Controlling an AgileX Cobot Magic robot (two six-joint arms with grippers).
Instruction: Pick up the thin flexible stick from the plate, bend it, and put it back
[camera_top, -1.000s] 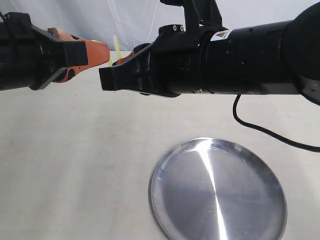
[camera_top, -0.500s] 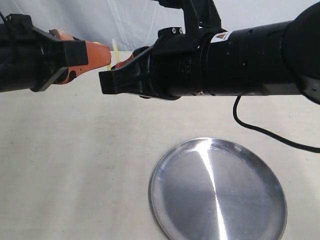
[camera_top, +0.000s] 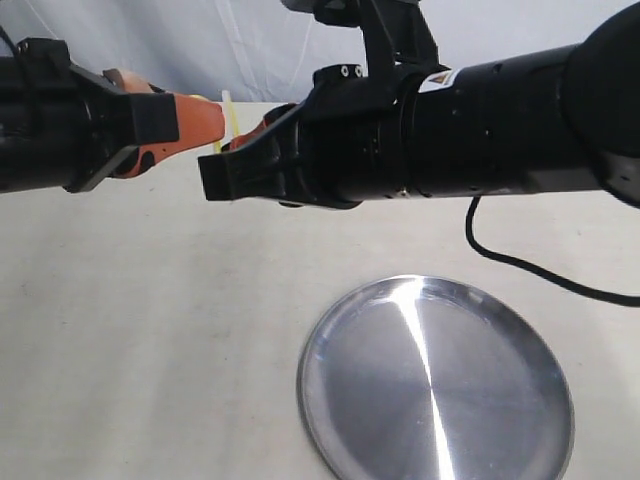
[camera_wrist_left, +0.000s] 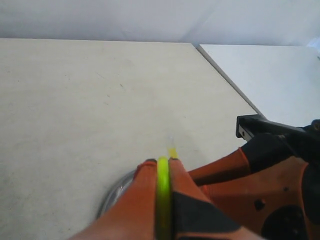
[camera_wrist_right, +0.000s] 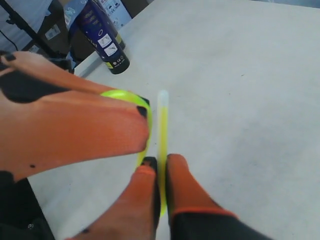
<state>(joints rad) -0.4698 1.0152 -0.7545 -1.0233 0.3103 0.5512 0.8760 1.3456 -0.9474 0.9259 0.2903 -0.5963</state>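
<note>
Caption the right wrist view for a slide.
Right hand and left hand pinch the yellow-green stick, bent into a curve between them.

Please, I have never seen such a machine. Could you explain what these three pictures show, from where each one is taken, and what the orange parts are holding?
This is a robot with two black arms, each ending in an orange two-fingered hand. The wide picture comes from a camera standing off the arms. In it the left hand and the right hand meet above a pale table, on which lies a round shiny metal plate. The other two pictures come from small cameras on the wrists, looking along the fingers. Both hands are shut on one thin yellow-green stick, which curves in a loop between them. A dark blue bottle shows on the table near its edge.
</note>
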